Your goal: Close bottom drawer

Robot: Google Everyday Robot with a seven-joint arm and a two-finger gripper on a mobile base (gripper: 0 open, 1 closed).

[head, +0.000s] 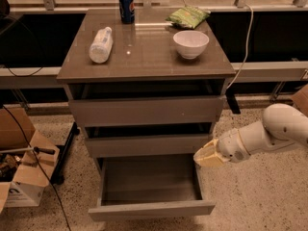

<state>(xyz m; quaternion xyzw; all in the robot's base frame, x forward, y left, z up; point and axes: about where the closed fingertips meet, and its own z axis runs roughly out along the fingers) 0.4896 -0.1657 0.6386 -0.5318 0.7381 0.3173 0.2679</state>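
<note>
The bottom drawer (151, 209) of the grey cabinet is pulled far out, showing its shallow empty grey box and flat handle-less front. The middle drawer (147, 145) and the top drawer (147, 110) above it stand slightly out. My gripper (204, 158) reaches in from the right on a white arm, at the right side of the open bottom drawer, just below the middle drawer's right corner. It holds nothing that shows.
On the cabinet top (144, 57) lie a plastic bottle (101, 44), a blue can (126, 7), a white bowl (191, 43) and a green chip bag (187, 17). Cardboard boxes (21, 174) and cables sit on the floor at left. A white cable (248, 37) hangs at right.
</note>
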